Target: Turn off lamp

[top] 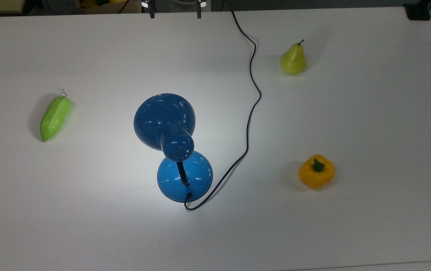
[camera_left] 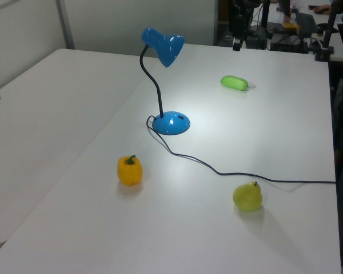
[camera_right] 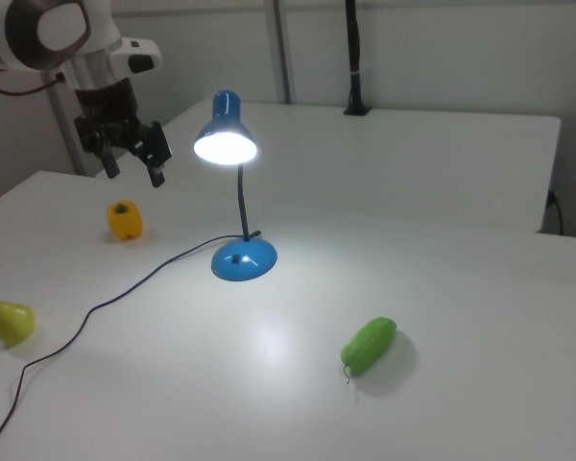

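- Table: white, carrying everything.
- Lamp: frame centre in the right view, lit, its base switch probably my target.
- My claw: upper left in the right view, fingers spread, holding nothing, well apart from the lamp.
- Pepper, pear: clear of my likely path.

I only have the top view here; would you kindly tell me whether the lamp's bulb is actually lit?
Observer: Yes. In the right view the underside of the lamp shade glows bright white.
Operator: Thank you. Is there a switch I cannot see?
Observer: Probably. The left view shows a small dark tab, which looks like a switch, on top of the base, toward the left view's right.
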Tool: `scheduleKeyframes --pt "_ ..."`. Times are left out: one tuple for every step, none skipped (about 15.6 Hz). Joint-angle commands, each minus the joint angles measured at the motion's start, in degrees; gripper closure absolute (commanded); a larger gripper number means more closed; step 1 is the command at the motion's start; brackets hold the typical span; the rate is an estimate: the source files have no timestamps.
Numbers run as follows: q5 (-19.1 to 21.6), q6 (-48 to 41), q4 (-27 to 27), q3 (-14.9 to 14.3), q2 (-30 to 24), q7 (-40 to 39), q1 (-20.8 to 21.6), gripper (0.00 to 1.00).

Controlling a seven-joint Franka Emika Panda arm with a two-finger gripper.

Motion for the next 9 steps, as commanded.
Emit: scheduleKeyframes --pt "0.87 -0.05 -0.17 -0.07 -0.31 -1.18 0.12 0.33" --pt "0.87 -0.05 -0.17 -0.07 -0.31 -1.18 0.12 0.46" --pt "0.87 -0.05 -0.17 0.11 -0.22 -1.26 0.12 0.55" --pt "0.87 0.13 -0.26 -0.07 -0.22 -1.26 0.12 0.68" --pt "0.87 0.21 -0.26 0.11 -0.22 -1.26 0.12 0.78" --pt "0.87 0.22 -0.43 0.11 -0.22 -1.26 0.12 0.85" --pt "0.87 0.22 -0.61 -0.07 -0.31 -1.26 0.21 0.88" --pt "0.87 0.30 -0.61 0.11 -0.22 -1.18 0.21 0.93" --pt "0.96 0.30 -0.61 0.11 -0.22 -1.18 0.21 0.94"
